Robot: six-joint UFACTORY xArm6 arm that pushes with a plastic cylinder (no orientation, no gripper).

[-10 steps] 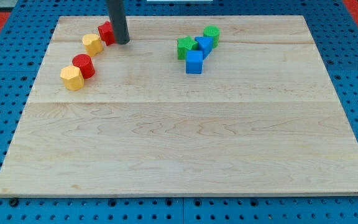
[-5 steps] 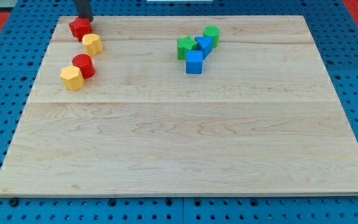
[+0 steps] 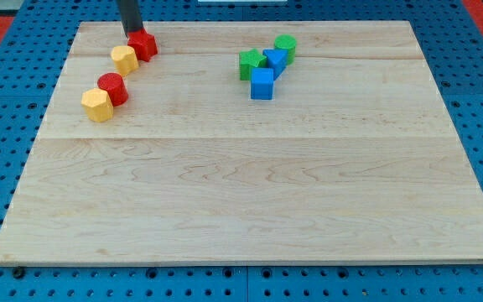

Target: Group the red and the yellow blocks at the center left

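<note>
Now | my tip (image 3: 132, 34) shifted right | red block (image 3: 144, 44) back beside yellow block (image 3: 124, 59)

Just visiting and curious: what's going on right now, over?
My tip at the view's top left, against the upper red block. Four red and yellow blocks strung close together. Green and blue cluster well clear.

body: you see only a straight dark grey rod (image 3: 130, 17), round in section | surface: smooth and matte, with a faint lighter sheen along one side | markings: none you can make out, no cables or screws showing | end: my tip (image 3: 132, 34) is plain and blunt, same dark colour
</note>
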